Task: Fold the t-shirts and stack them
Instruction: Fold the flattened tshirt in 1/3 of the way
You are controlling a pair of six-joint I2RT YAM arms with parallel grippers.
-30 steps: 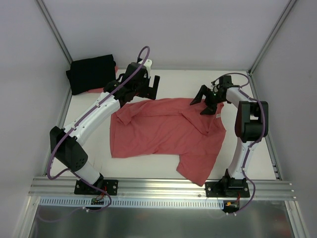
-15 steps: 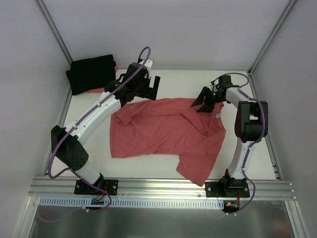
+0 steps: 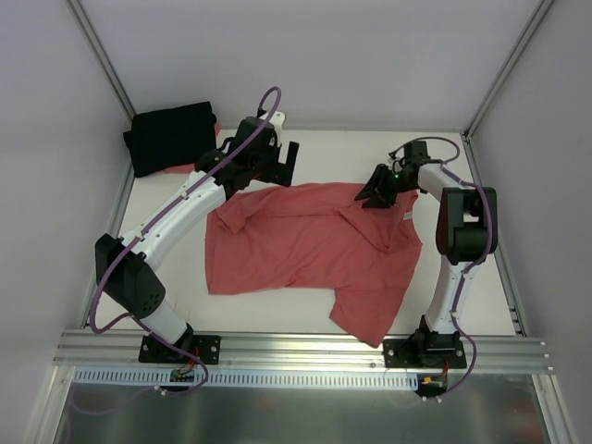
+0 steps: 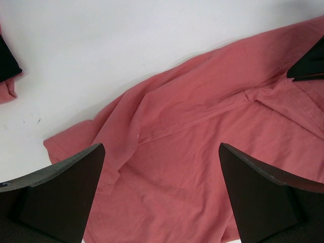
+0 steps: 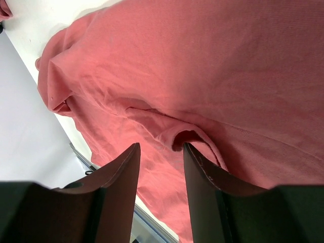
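- The right gripper (image 3: 372,196), well to the right of the black t-shirt (image 3: 171,137), has been brought from wide open a second ago to about half closed, and it has been eased slightly leftward onto the cloth
- A raised fold (image 5: 187,135) of the coral-red t-shirt (image 3: 296,245) is seen in the gap between its fingers; a gap remains, so a firm pinch cannot be confirmed
- From this it is judged that a fold in from the edges of the coral shirt is being taken up, as the start of a first fold; nothing has yet been lifted
- The left gripper (image 3: 277,171), just to the right of the black t-shirt, is unchanged over that second: it is held fully spread above the coral shirt's far left corner, and nothing is held in it
- The coral shirt is spread out, rumpled, to the right of and nearer than the black t-shirt, which lies folded in the far left corner
- Its white neck label (image 3: 407,215) is seen at the end farthest from the black t-shirt, so the neck is judged to point right and the hem left; the long axis is thus laid left to right, with one sleeve trailed toward the near edge
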